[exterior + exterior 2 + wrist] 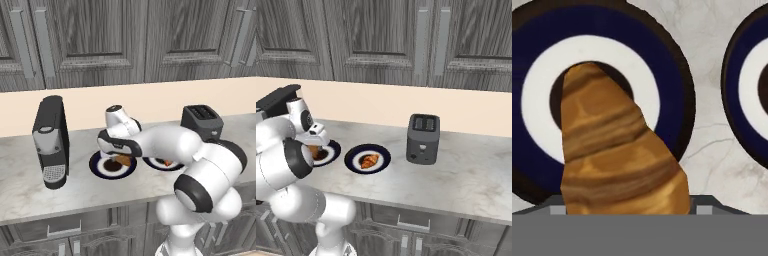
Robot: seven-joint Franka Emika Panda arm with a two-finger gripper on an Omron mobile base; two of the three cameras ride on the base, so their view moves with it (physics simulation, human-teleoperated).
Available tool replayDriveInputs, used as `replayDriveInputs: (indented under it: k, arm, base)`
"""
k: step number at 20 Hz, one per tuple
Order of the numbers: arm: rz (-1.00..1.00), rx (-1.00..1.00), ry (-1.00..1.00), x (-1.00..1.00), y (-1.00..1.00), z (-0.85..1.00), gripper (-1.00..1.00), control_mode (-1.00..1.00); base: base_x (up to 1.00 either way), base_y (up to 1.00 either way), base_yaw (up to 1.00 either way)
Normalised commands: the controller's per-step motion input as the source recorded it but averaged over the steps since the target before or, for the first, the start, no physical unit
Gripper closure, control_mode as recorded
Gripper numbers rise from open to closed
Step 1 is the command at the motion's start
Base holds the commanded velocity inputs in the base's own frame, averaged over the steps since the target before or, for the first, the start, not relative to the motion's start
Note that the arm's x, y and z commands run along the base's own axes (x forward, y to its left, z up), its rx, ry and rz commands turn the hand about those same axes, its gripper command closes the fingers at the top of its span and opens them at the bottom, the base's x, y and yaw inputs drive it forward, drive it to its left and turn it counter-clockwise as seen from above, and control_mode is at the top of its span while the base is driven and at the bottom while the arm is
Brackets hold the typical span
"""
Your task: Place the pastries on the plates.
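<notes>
The gripper [121, 159] hangs just above the left plate [100, 167] and holds a pastry [123, 160] between its fingers; in the hand view this pastry [614, 155] stands very close to the camera, a long golden-brown piece with darker stripes, and its far tip covers part of the dark centre of the plate [662, 65] below it. From these views I cannot tell if the pastry already touches the plate or is a little above it. The fingers themselves are seen in grey at the bottom edge of the hand view, and the pastry sits between them. The second plate [381, 160] lies just beside the first one on the marble surface [466, 170], to its right, and the two rims are near each other but apart. On this second plate rests the other pastry [369, 160], about in the middle. In the right base view the first plate [332, 150] is partly covered by the arm. A black coffee machine [50, 142] stands at the left of the plates, and a dark toaster [423, 139] stands at the right, well apart from the second plate. Grey wooden cabinets [125, 35] hang on the wall above.
</notes>
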Motion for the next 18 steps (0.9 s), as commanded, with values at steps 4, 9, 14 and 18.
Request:
replayDriveInputs:
  k: [4, 9, 14, 18]
  arm:
    - [0.0, 0.0, -0.01, 0.32, 0.01, -0.41, 1.0, -1.0]
    - [0.0, 0.0, -0.01, 0.31, 0.06, -0.31, 1.0, -1.0]
    - [0.0, 0.0, 0.0, 0.09, 0.09, 0.0, 1.0, -1.0]
    - [0.0, 0.0, 0.0, 0.01, 0.09, 0.0, -1.0, -1.0]
  base:
    - [0.0, 0.0, 0.0]
    - [0.0, 0.0, 0.0]
    - [0.0, 0.0, 0.0]
    - [0.0, 0.0, 0.0]
